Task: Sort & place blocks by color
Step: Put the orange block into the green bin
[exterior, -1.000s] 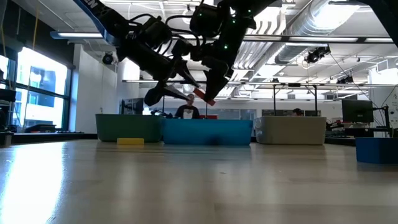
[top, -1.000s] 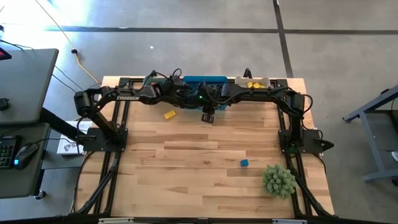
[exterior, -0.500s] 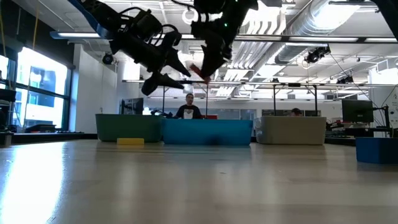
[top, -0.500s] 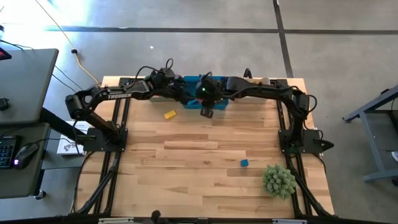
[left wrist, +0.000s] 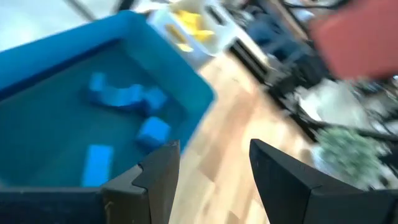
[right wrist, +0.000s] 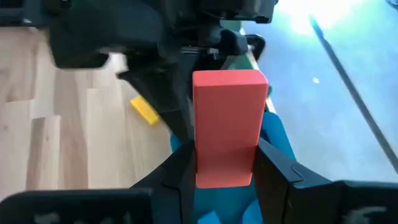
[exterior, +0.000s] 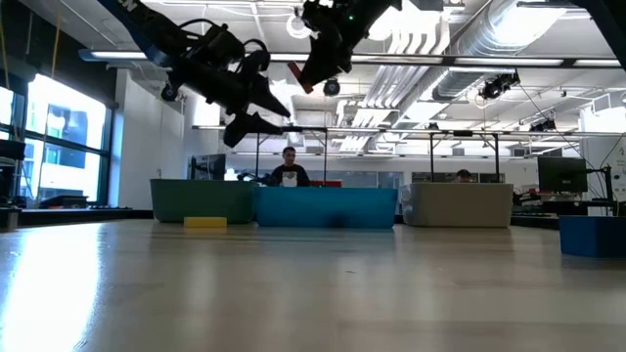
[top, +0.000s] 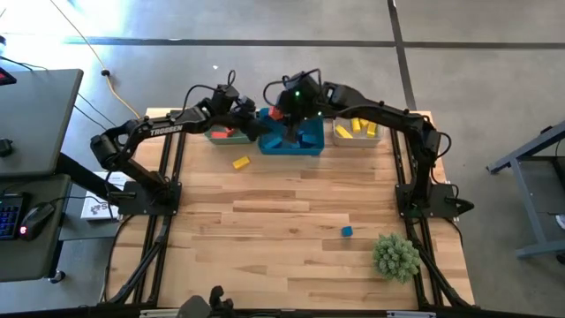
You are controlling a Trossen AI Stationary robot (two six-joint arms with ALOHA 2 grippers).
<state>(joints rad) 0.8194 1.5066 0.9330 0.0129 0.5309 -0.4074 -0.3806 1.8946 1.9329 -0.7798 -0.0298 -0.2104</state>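
Observation:
My right gripper is shut on a red bar block and hangs high over the left part of the blue bin; the low view shows it up near the ceiling lights. My left gripper is open and holds nothing. It hovers between the green bin, which has red blocks in it, and the blue bin. A yellow block and a blue block lie flat on the table. My right gripper pinches the red bar between its two fingers on the bar's two long sides, near one end. The rest of the bar sticks out past the fingertips. It is lifted clear, well above the bins.
A pale bin with yellow blocks stands to the right of the blue bin, along the far edge. A spiky green plant ball sits near the near right corner. The two arms are close together over the bins. A person stands behind the bins.
My right gripper has risen with the red bar and moved from over the table toward the far edge and slightly left, and now stands above the blue bin. My left gripper has risen a little and drawn back to the left.

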